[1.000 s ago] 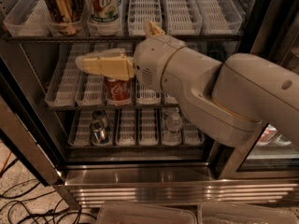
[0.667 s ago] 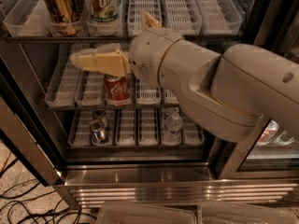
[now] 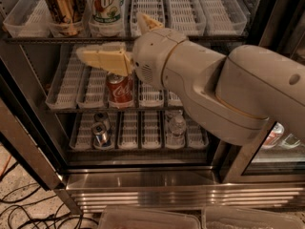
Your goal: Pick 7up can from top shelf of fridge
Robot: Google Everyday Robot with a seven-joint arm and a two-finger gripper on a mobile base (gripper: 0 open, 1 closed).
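The 7up can (image 3: 106, 6) stands upright at the front of a tray on the top shelf (image 3: 190, 13) of the fridge (image 3: 143, 187), whose door is open. A gold-brown can (image 3: 62, 6) stands just left of it. My gripper (image 3: 109, 36) is inside the fridge opening, just below and right of the 7up can and apart from it. It is open and empty: one cream finger (image 3: 102, 61) points left below the shelf's front edge, and the other fingertip (image 3: 147, 20) pokes up right of the can.
A red cola can (image 3: 119, 90) stands on the middle shelf under my gripper. Two cans (image 3: 100, 128) and a clear bottle (image 3: 177, 125) sit on the bottom shelf. My bulky arm (image 3: 228, 89) covers the right side. Cables (image 3: 19, 209) lie on the floor at lower left.
My gripper and arm have moved left and a little up, closer to the 7up can. The cans have not moved.
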